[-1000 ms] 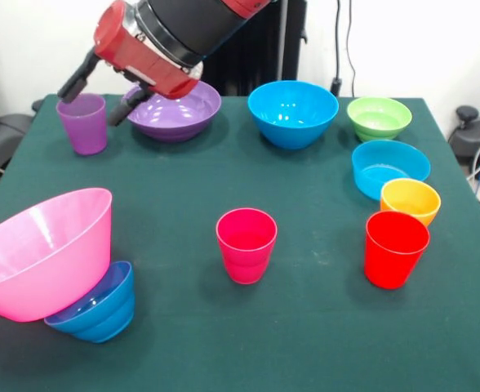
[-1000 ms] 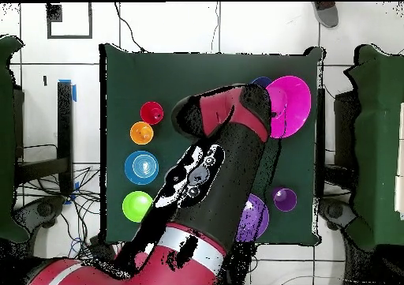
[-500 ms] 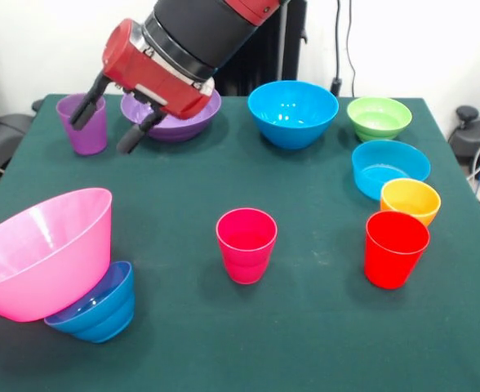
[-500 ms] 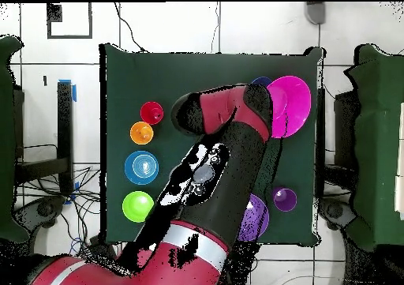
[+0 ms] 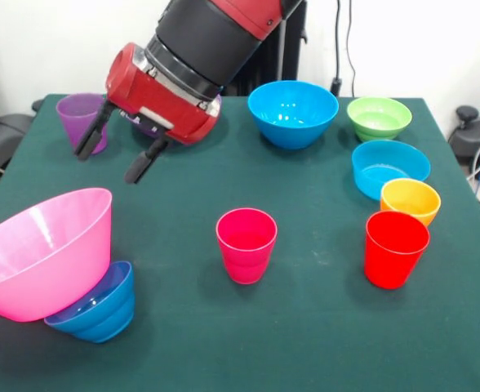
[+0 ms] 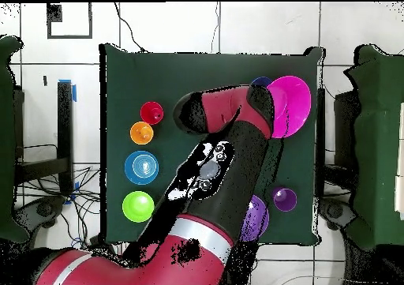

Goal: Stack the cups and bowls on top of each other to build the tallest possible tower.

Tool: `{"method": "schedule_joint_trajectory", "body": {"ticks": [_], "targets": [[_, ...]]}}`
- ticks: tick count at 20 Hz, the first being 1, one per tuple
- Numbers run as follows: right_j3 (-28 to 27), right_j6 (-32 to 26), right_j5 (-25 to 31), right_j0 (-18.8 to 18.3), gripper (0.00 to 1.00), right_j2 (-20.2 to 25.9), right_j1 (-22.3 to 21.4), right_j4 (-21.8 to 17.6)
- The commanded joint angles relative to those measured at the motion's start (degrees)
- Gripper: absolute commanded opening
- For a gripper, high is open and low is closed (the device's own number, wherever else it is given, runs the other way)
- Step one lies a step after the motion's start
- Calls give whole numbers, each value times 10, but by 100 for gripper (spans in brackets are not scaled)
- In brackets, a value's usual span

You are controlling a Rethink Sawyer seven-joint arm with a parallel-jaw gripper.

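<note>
Glossy plastic ware sits scattered on the dark green cloth of the bench (image 5: 322,327). At the lower left of the front view the huge pink bowl (image 5: 40,249) tilts, its underside resting on the small dark blue bowl (image 5: 97,306), whose wall is ribbed. The magenta-pink cup (image 5: 246,244) stands upright near the centre, tapered and open. Down the right side run the green bowl (image 5: 379,118), the cyan bowl (image 5: 389,167), the orange cup (image 5: 410,200) and the red cup (image 5: 396,248), the last two just beside each other. The large blue bowl (image 5: 293,113) sits at the upper middle. My red and black wrist covers most of the purple bowl (image 6: 254,217), seen only as a sliver from overhead. The translucent purple cup (image 5: 80,117) stands at the upper left, partly behind one finger. My fingers (image 5: 113,153) are spread wide apart and hold nothing, hanging above bare cloth.
</note>
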Motion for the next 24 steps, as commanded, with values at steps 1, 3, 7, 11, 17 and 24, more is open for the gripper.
{"method": "schedule_joint_trajectory", "body": {"ticks": [1, 3, 7, 11, 17, 24], "targets": [[2, 90, -40, -14, 100, 82, 50, 19], [3, 94, -48, -16, 100, 83, 52, 22], [11, 98, -58, -19, 100, 86, 53, 30], [11, 93, -67, -17, 100, 80, 59, 27], [16, 99, -86, -19, 100, 80, 58, 34], [22, 124, -124, -17, 100, 72, 65, 48]]}}
